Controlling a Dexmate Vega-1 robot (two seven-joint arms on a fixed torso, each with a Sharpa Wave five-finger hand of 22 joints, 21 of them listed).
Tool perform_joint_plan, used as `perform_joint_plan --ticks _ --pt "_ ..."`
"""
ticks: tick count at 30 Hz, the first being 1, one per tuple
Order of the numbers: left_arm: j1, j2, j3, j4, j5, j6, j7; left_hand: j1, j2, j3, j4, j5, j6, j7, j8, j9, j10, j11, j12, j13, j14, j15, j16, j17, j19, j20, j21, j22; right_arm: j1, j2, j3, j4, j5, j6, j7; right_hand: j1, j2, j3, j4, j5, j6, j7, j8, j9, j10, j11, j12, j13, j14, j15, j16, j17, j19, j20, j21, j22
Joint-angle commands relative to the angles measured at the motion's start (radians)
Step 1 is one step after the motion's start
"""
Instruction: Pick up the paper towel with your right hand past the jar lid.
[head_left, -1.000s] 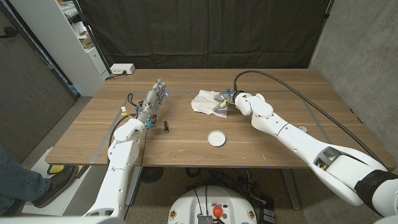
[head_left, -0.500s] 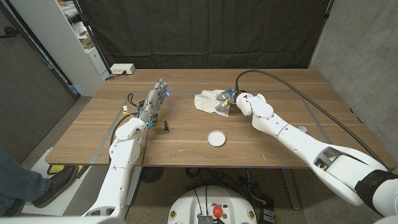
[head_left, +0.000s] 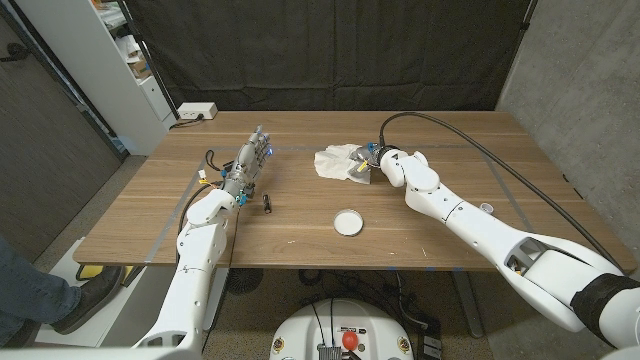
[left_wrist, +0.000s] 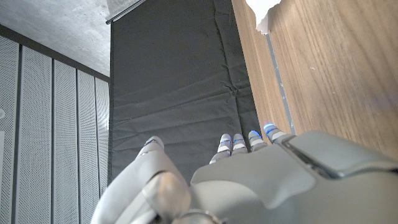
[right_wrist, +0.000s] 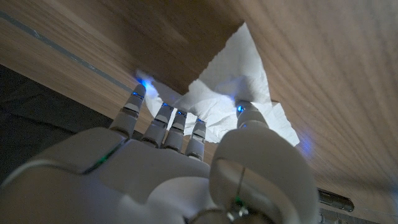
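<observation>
Right wrist view, right hand (right_wrist: 168, 162) fingers (right_wrist: 163, 121) pinching crumpled paper towel (right_wrist: 239, 99), left hand (head_left: 248, 163) fingers together.

The setting is a robotics lab: a black fabric backdrop curtain (head_left: 330, 50) hangs behind the brown wooden table (head_left: 300, 225), flanked by a bare grey concrete wall (head_left: 580, 90) and white shelving unit (head_left: 110, 60).
</observation>
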Motion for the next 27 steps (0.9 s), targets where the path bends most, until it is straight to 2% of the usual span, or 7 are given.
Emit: perform_joint_plan --ticks 1,7,10,11,13,17,27 --pt "0.006 -0.004 0.001 -0.008 -0.001 0.002 0.000 0.001 0.010 0.003 -0.006 -0.001 0.008 0.001 -0.002 0.004 -0.005 -0.004 -0.003 0.001 -0.051 0.007 0.005 0.003 -0.126 0.002 -0.006 0.004 -0.028 -0.011 0.003 -0.022 -0.009 -0.013 -0.034 0.021 0.002 0.016 -0.017 -0.008 0.090 0.007 0.013 0.007 0.050 -0.021 0.020 0.012 0.063 -0.030 0.039 0.030 0.030 0.000 0.012 0.004" --pt "0.013 -0.006 0.001 -0.015 -0.002 0.001 0.002 0.001 0.010 0.003 -0.007 -0.001 0.009 0.002 -0.002 0.004 -0.004 -0.004 -0.002 0.001 -0.050 0.007 0.005 0.003 -0.126 0.003 -0.007 0.004 -0.033 -0.012 0.005 -0.026 -0.013 -0.018 -0.033 0.035 0.008 0.011 -0.018 -0.015 0.130 -0.006 0.021 0.007 0.095 -0.037 0.034 0.017 0.105 -0.046 0.070 0.048 0.052 0.001 0.013 0.004" --pt "0.016 -0.007 0.000 -0.018 -0.003 0.002 0.004 0.001 0.011 0.003 -0.007 -0.001 0.009 0.002 -0.002 0.004 -0.005 -0.003 -0.003 0.001 -0.051 0.007 0.005 0.003 -0.126 0.004 -0.008 0.005 -0.038 -0.014 0.007 -0.029 -0.013 -0.017 -0.044 0.045 0.015 0.005 -0.018 -0.023 0.173 -0.013 0.032 0.007 0.108 -0.037 0.037 0.021 0.156 -0.064 0.104 0.067 0.072 0.000 0.015 0.003" --pt "0.017 -0.008 0.000 -0.019 -0.003 0.002 0.005 0.001 0.011 0.003 -0.007 -0.001 0.010 0.002 -0.001 0.004 -0.004 -0.002 -0.002 0.002 -0.051 0.008 0.005 0.003 -0.127 0.003 -0.008 0.005 -0.040 -0.014 0.008 -0.030 -0.013 -0.018 -0.048 0.054 0.018 0.003 -0.019 -0.028 0.189 -0.014 0.034 0.008 0.166 -0.044 0.057 0.027 0.167 -0.070 0.115 0.075 0.088 0.000 0.016 0.003" --pt "0.018 -0.008 0.000 -0.021 -0.003 0.000 0.006 0.001 0.011 0.002 -0.007 -0.001 0.011 0.002 -0.001 0.004 -0.003 -0.005 -0.002 0.002 -0.050 0.008 0.005 0.003 -0.126 0.004 -0.008 0.005 -0.044 -0.015 0.010 -0.033 -0.015 -0.017 -0.055 0.061 0.023 0.002 -0.018 -0.032 0.222 -0.016 0.042 0.008 0.208 -0.050 0.072 0.031 0.199 -0.080 0.132 0.084 0.103 0.000 0.016 0.003" --pt "0.020 -0.009 0.000 -0.023 -0.003 -0.001 0.007 0.000 0.011 0.002 -0.007 -0.001 0.011 0.002 -0.001 0.005 -0.004 -0.004 -0.002 0.002 -0.050 0.008 0.005 0.003 -0.126 0.004 -0.009 0.005 -0.049 -0.017 0.015 -0.038 -0.013 -0.015 -0.066 0.073 0.027 0.001 -0.018 -0.039 0.284 -0.032 0.057 0.008 0.274 -0.058 0.097 0.039 0.256 -0.093 0.156 0.093 0.133 -0.001 0.018 0.003" --pt "0.023 -0.010 0.004 -0.028 -0.003 0.003 0.011 0.000 0.012 0.002 -0.008 -0.002 0.012 0.002 -0.001 0.005 -0.002 -0.003 -0.001 0.002 -0.051 0.008 0.005 0.003 -0.126 0.005 -0.011 0.005 -0.065 -0.020 0.028 -0.048 -0.009 -0.009 -0.104 0.094 0.036 0.002 -0.019 -0.049 0.387 -0.025 0.082 0.009 0.407 -0.081 0.155 0.055 0.332 -0.122 0.180 0.110 0.180 -0.014 0.019 0.002"
